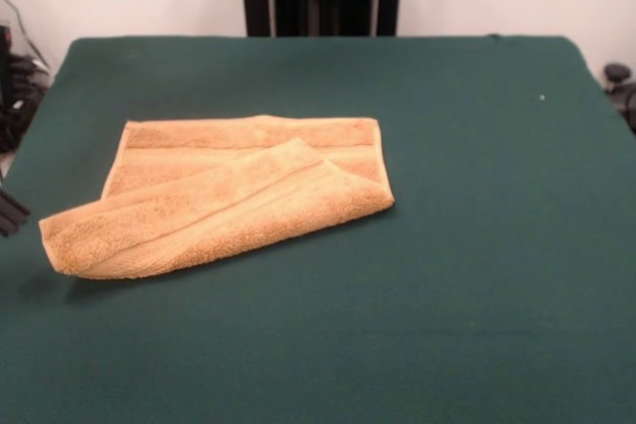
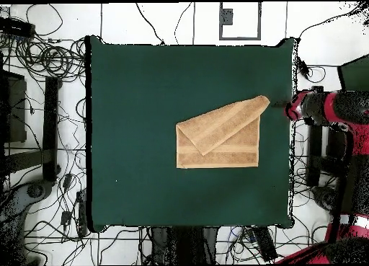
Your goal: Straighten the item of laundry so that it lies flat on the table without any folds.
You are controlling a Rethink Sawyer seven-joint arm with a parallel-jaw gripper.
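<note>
Towel lies on the table, folded: one corner flap doubled diagonally over the rest, its tip poking past the towel's outline. Gripper sits just off the table edge beside that tip, probably not touching. Fingers: can't tell, too blurred.

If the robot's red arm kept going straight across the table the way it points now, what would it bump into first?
Most likely the towel. In the overhead view the gripper sits at the table edge, pointing inward, right beside the towel's folded-over corner. Its height above the cloth is unclear, so it might pass just over it.
</note>
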